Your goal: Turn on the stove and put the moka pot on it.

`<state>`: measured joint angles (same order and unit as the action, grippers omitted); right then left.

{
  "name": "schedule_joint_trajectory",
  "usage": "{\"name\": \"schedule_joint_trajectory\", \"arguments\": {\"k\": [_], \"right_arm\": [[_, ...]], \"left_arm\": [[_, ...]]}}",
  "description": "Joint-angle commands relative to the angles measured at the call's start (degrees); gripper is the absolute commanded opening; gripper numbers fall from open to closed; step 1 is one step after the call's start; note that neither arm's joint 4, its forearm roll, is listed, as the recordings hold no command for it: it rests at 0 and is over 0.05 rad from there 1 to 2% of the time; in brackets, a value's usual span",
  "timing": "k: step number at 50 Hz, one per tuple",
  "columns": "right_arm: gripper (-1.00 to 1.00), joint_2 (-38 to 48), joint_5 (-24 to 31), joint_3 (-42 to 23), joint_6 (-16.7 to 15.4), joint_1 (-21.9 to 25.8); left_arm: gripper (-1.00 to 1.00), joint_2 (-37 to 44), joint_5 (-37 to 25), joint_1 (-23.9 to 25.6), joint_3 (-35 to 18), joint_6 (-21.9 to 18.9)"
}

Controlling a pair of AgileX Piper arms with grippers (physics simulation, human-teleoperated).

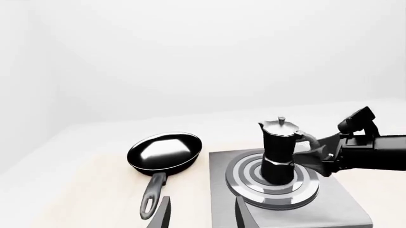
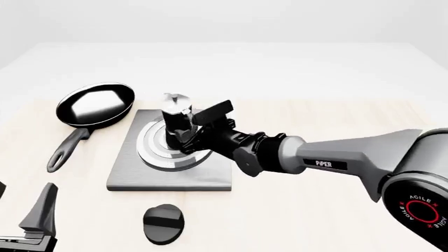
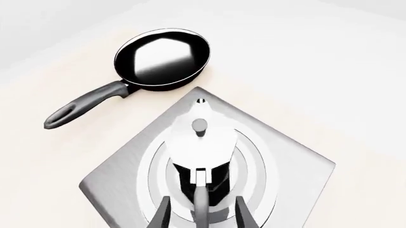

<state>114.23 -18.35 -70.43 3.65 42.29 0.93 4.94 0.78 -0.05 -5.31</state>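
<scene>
The moka pot (image 2: pixel 176 116), black-bodied with a silver lid, stands upright on the burner rings of the grey stove (image 2: pixel 126 176). My right gripper (image 2: pixel 192 135) reaches in from the right and is open. Its fingers straddle the pot's black handle (image 3: pixel 200 190), with a gap showing on each side in the right wrist view. The left wrist view shows the same pot (image 1: pixel 280 149) on the rings, with the right gripper (image 1: pixel 312 156) at its handle. The black round knob (image 2: pixel 163 223) lies in front of the stove. My left gripper (image 2: pixel 21 205) is open, low at the near left.
A black long-handled frying pan (image 2: pixel 95 103) lies to the left of the stove and behind it, its handle pointing toward the near left. The right arm stretches across the table's right half.
</scene>
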Motion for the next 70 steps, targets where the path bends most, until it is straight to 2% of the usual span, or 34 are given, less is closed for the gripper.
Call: {"name": "schedule_joint_trajectory", "arguments": {"k": [1,17,36,49,52,64,70], "right_arm": [[1.0,-2.9,0.5,3.7,-1.3,0.2],[1.0,-15.8,4.6,11.2,-2.8,-0.3],[1.0,-36.2,11.0,21.3,-2.1,-0.3],[1.0,-50.2,15.5,28.2,-2.8,-3.4],[1.0,-53.9,17.5,29.4,-4.2,-3.7],[1.0,-68.7,23.4,32.5,-1.2,-8.7],[1.0,-73.8,25.3,35.5,-1.2,-10.8]], "left_arm": [[1.0,-0.8,-0.3,0.0,0.0,0.1],[1.0,-0.9,0.5,0.2,0.0,0.1],[1.0,-0.9,2.0,0.1,0.0,0.3],[1.0,-0.9,2.1,0.6,0.0,0.1],[1.0,-0.9,0.8,0.9,0.0,0.4],[1.0,-0.9,-0.2,2.5,0.0,-0.5],[1.0,-0.9,-0.3,2.2,-0.1,0.1]]}}
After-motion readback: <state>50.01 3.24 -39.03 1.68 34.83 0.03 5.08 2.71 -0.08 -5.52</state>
